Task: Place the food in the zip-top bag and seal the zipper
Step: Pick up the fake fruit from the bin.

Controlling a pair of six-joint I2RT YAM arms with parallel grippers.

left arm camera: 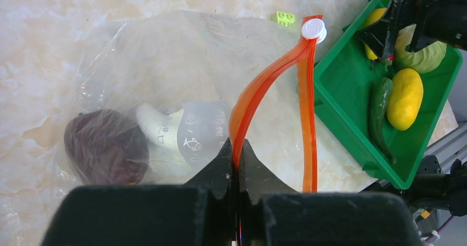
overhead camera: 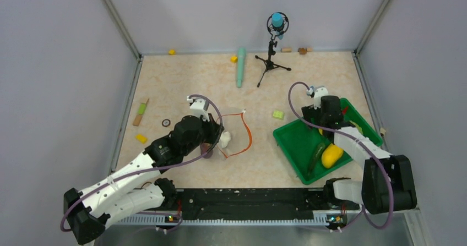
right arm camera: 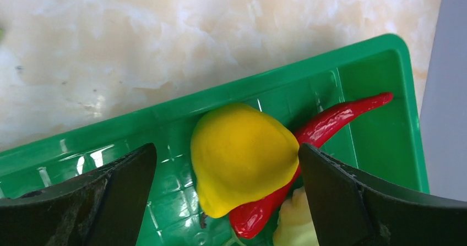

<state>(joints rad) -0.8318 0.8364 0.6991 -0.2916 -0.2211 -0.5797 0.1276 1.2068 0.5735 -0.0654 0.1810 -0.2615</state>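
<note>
The left gripper [left arm camera: 238,157] has its black fingers pressed together on the thin orange-red zipper strip [left arm camera: 264,83] of the clear floppy plastic bag [left arm camera: 165,53]. The bag lies on the beige marbled tabletop [left arm camera: 44,48] with the strip's two sides parted and the small white slider [left arm camera: 313,29] at its far end, and holds a dark red round piece [left arm camera: 104,147] and a white garlic bulb [left arm camera: 157,130]. The right gripper [right arm camera: 226,155] hangs over the green plastic tray [right arm camera: 330,56], fingers spread wide either side of a yellow lumpy toy fruit [right arm camera: 242,158] that leans on a glossy red chili [right arm camera: 341,114]; a yellow oval piece [left arm camera: 405,98] and a pale green leafy ball [left arm camera: 427,56] lie nearby.
</note>
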